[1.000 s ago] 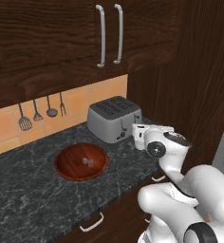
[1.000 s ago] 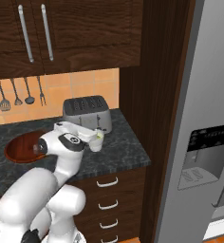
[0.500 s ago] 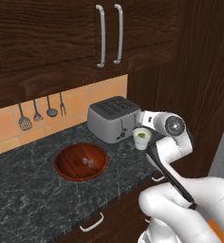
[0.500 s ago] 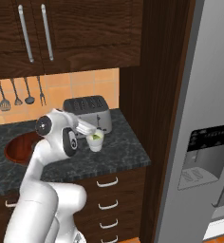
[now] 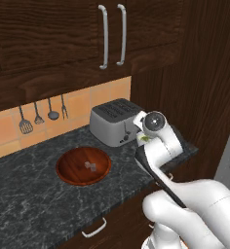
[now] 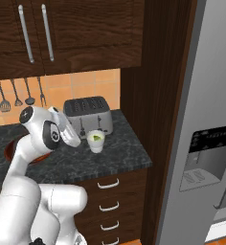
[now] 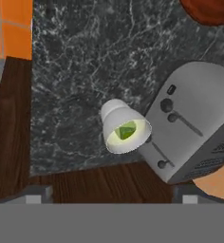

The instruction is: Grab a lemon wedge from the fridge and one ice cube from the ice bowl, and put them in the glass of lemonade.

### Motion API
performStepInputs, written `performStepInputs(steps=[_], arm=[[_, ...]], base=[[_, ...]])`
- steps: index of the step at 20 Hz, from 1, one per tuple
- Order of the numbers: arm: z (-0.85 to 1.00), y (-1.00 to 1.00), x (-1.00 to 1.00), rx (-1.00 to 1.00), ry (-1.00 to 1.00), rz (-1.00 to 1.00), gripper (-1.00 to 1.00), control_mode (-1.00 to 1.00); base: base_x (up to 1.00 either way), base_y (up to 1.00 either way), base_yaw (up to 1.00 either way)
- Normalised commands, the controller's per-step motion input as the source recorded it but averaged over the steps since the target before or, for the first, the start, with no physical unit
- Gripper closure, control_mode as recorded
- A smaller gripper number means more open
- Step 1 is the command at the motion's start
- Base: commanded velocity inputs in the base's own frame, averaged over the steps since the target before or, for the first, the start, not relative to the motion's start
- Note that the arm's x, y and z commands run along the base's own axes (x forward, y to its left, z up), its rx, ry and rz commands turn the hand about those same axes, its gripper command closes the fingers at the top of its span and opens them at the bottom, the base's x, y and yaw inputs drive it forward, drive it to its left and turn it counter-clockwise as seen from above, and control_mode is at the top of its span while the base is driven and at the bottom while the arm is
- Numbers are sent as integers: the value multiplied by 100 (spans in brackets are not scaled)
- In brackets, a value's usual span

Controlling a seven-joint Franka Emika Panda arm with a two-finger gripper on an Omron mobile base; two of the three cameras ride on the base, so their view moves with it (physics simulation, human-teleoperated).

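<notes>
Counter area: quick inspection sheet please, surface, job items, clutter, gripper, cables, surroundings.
Surface: dark marbled counter, dry.
Job's things: glass of lemonade upright beside the toaster, a green wedge in it; wooden bowl holding pale cubes; a fridge door open.
Clutter: toaster.
Grippers: gripper above the glass, open, holding nothing.
Cables: nothing seen.
Surroundings: wall cabinets, utensils hanging on the tiles, drawers.

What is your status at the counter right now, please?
Pincer open, empty. Yellow-green lemon wedge already in the whitish translucent cup of lemonade. Ice cubes remain in the reddish-brown wooden bowl. Grey steel toaster close beside cup.
</notes>
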Motion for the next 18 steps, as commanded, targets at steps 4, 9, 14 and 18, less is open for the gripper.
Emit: performStepInputs(steps=[4, 9, 14, 18], arm=[[-15, 4, -8, 37, -3, -49, -100, -100], [0, 0, -7, 41, -20, -65, -100, -100], [0, 8, 0, 46, -22, -54, -100, -100], [-1, 4, 0, 53, -19, -31, -100, -100]], base=[[0, 0, 0], [0, 0, 0], [0, 0, 0], [0, 0, 0]])
